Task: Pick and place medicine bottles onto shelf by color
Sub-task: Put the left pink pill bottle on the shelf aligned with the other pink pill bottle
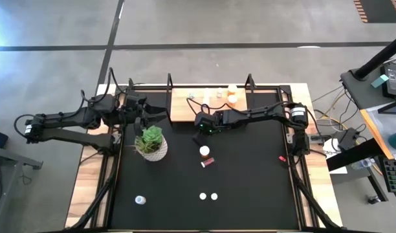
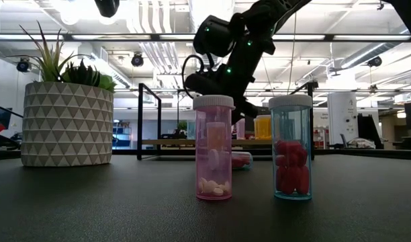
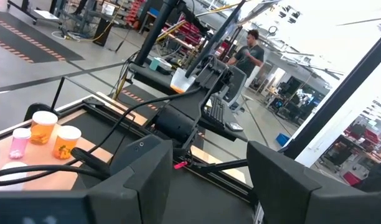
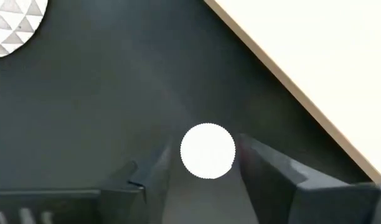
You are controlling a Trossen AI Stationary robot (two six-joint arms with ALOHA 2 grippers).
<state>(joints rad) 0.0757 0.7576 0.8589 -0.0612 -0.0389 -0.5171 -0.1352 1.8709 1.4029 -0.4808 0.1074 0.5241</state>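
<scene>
Big black table (image 1: 250,175) with a wooden shelf (image 1: 182,107) at the back. Left gripper (image 3: 206,180) up high, fingers apart, holding nothing. Right gripper (image 4: 206,163) beside the shelf, fingers around a white bottle cap (image 4: 207,150).

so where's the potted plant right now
In the high view, the potted plant stands on the table's left half, just below the left pincer and left of the right pincer.

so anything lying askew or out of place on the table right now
One bottle with a reddish body lies on its side in the middle of the table, just below an upright white-capped one. The other loose bottles stand upright. Nothing looks spilled or broken.
</scene>
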